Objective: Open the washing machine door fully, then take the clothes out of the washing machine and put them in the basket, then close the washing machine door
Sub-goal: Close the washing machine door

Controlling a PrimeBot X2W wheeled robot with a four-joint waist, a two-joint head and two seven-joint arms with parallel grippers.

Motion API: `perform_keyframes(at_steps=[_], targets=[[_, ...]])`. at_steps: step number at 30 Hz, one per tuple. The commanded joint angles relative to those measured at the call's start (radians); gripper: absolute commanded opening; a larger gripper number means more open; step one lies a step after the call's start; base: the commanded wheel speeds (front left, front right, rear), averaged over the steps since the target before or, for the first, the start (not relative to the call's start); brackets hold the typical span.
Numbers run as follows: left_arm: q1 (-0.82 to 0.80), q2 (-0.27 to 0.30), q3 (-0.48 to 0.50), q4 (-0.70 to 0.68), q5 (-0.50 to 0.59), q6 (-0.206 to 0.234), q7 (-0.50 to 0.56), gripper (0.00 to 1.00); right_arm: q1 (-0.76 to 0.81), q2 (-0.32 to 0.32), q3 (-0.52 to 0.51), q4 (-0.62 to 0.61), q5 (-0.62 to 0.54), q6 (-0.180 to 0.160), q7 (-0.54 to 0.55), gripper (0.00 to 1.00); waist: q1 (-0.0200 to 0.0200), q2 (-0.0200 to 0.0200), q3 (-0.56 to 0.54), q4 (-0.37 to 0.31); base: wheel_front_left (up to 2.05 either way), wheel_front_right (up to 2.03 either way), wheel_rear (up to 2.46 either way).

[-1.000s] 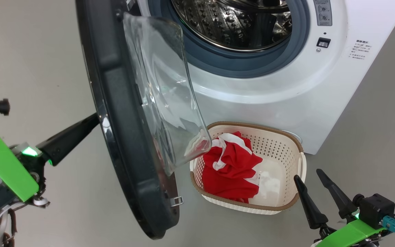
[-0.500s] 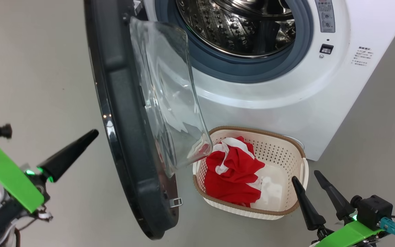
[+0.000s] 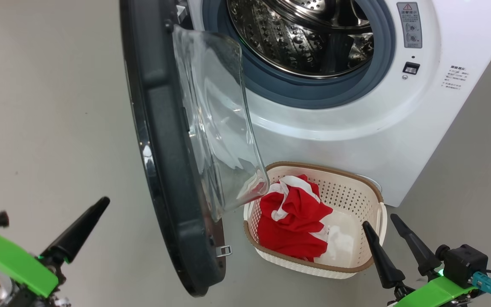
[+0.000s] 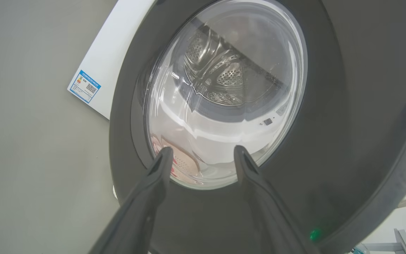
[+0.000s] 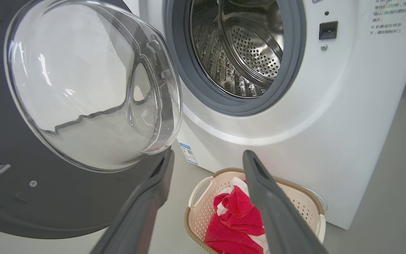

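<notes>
The washing machine (image 3: 356, 140), a white front-loader, stands on a grey floor (image 3: 36, 106) with its perforated steel drum (image 3: 305, 38) exposed. The washing machine door (image 3: 160, 149), dark-rimmed with a bulging glass bowl, hangs swung out from the machine's left side, nearly edge-on to the head camera. The basket (image 3: 356, 187) sits on the floor just in front of the machine's base, below the drum opening. The clothes (image 3: 288, 221), bright red with white trim plus a white piece, lie heaped inside it. The left gripper (image 4: 203, 151) hovers off the machine's left, facing the door's outer side and clear of it, fingers spread and holding nothing. The right gripper (image 3: 379, 220) hangs in front of the machine by the basket's right end, fingers wide apart and empty.
</notes>
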Motion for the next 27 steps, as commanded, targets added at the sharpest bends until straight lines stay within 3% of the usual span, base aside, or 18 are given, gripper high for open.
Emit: perform_keyframes(at_steps=[1,19,27], targets=[[0.001,0.04,0.039,-0.005,0.009,-0.007,-0.038,0.97,0.003,-0.013,0.016,-0.023,0.006,0.007,-0.006,1.0,0.0,0.0,-0.002,0.003,0.0,0.0,0.0],[0.107,-0.001,-0.071,0.12,0.045,-0.007,-0.379,1.0,0.0,-0.018,0.017,-0.014,0.008,0.007,-0.006,1.0,0.0,0.0,0.001,0.002,0.0,0.0,0.0],[0.127,-0.024,-0.167,0.176,0.093,-0.007,-0.555,1.0,0.0,-0.022,0.012,-0.014,0.009,0.007,-0.006,1.0,0.0,0.0,0.002,0.0,0.0,0.0,0.0]])
